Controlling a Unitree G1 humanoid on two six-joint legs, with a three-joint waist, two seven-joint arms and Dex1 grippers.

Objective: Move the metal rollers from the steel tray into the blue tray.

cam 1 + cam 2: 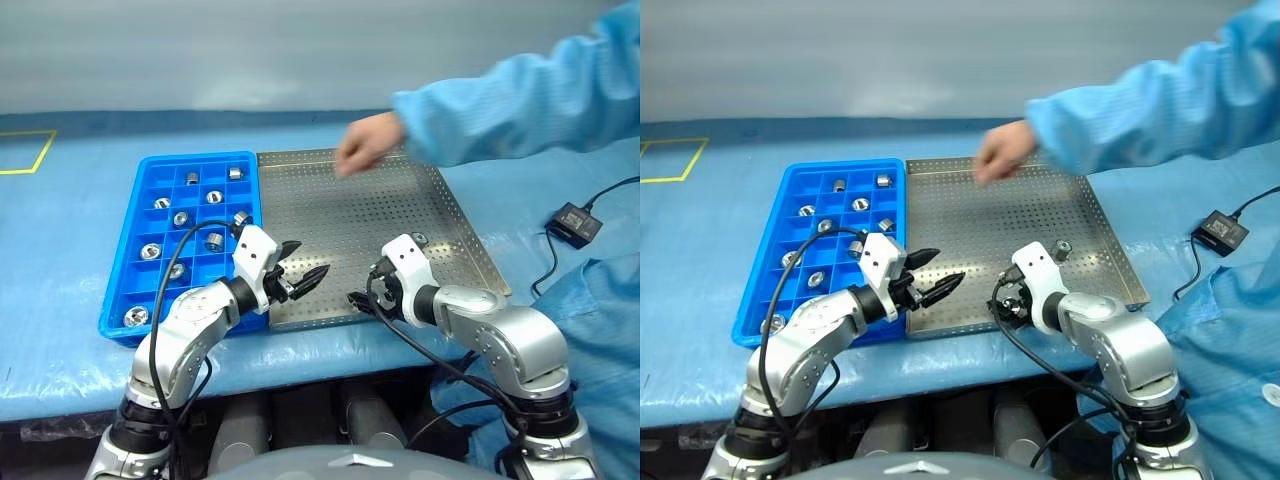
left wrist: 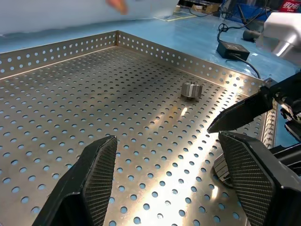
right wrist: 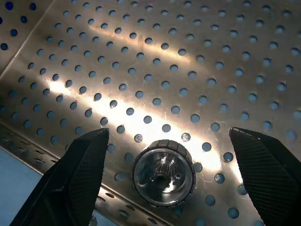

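1. Two metal rollers were left on the steel tray [image 1: 330, 250] as far as I could see: one [image 3: 162, 172] lay on end on the perforated floor near the tray's front rim, right between the spread fingers of my right claw [image 3: 169, 183], and another [image 1: 1063, 248] sat near the tray's right rim
2. About ten rollers already sat in the blue tray [image 1: 160, 170], one to a compartment, so I judged the job mostly done
3. My right claw was open and held nothing; my left claw [image 1: 305, 265] was open and empty too, over the steel tray's near-left part
4. A person's hand [image 1: 365, 148] reached over the steel tray's far edge
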